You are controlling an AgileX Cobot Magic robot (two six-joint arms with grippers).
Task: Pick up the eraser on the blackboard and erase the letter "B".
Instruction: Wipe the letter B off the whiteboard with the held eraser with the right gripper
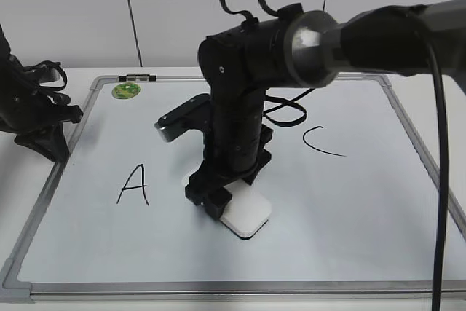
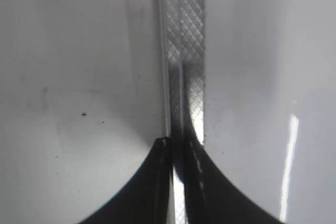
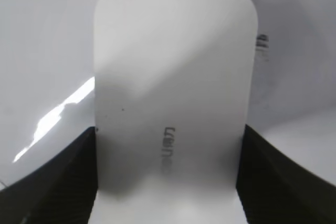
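Note:
The white eraser (image 1: 247, 216) lies flat on the whiteboard (image 1: 349, 209), between the black "A" (image 1: 133, 183) and the black "C" (image 1: 320, 142). My right gripper (image 1: 218, 198) points down at it. In the right wrist view the two fingers (image 3: 168, 135) press on both long sides of the eraser (image 3: 173, 66), whose grey print faces up. The letter "B" is hidden under the arm and eraser; only a small dark mark (image 3: 261, 41) shows beside the eraser. My left gripper (image 2: 178, 142) is shut and empty over the board's left frame (image 2: 184, 51).
A round green sticker (image 1: 125, 90) sits at the board's far left corner, next to a marker clip (image 1: 138, 76) on the frame. The left arm (image 1: 40, 118) rests at the board's left edge. The right arm's cable (image 1: 437, 180) hangs at the right.

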